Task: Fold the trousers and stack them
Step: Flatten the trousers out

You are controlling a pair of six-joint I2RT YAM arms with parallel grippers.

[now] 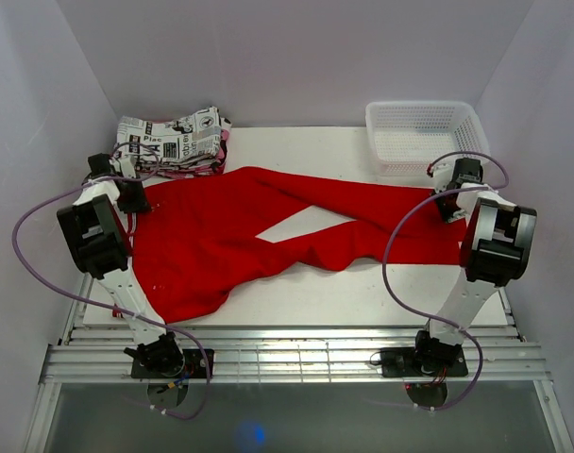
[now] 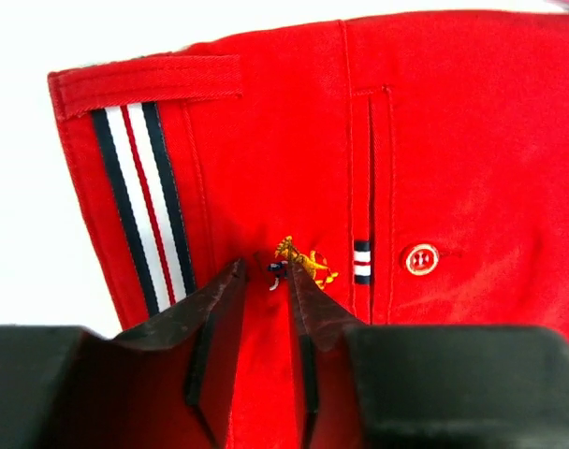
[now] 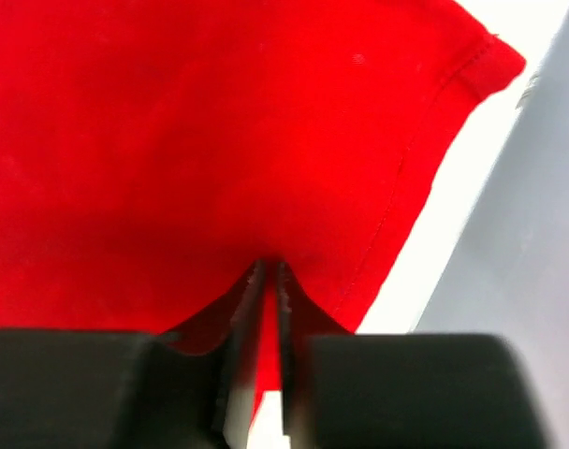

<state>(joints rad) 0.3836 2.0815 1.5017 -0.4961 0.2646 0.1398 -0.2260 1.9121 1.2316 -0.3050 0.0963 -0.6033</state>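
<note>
Hands over trousers [image 1: 211, 245] spread across table [image 1: 362, 293], waist L, hems R | R gripper [image 3: 269, 268] nearly shut just above hem | L gripper [image 2: 264, 269] narrow over waistband, grip unclear | tip: seat deep, lift both evenly, keep cloth taut

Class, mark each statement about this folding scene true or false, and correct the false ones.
1. The trousers lie spread out, with bare table showing between the legs. True.
2. The newspaper-print garment sits inside the white basket. False: it lies on the table at the back left, and the basket stands at the back right.
3. The right gripper is nearly shut just above a trouser leg near its hem. True.
4. The left gripper is at a leg hem too. False: it is at the waist end, beside the pocket button.
</note>
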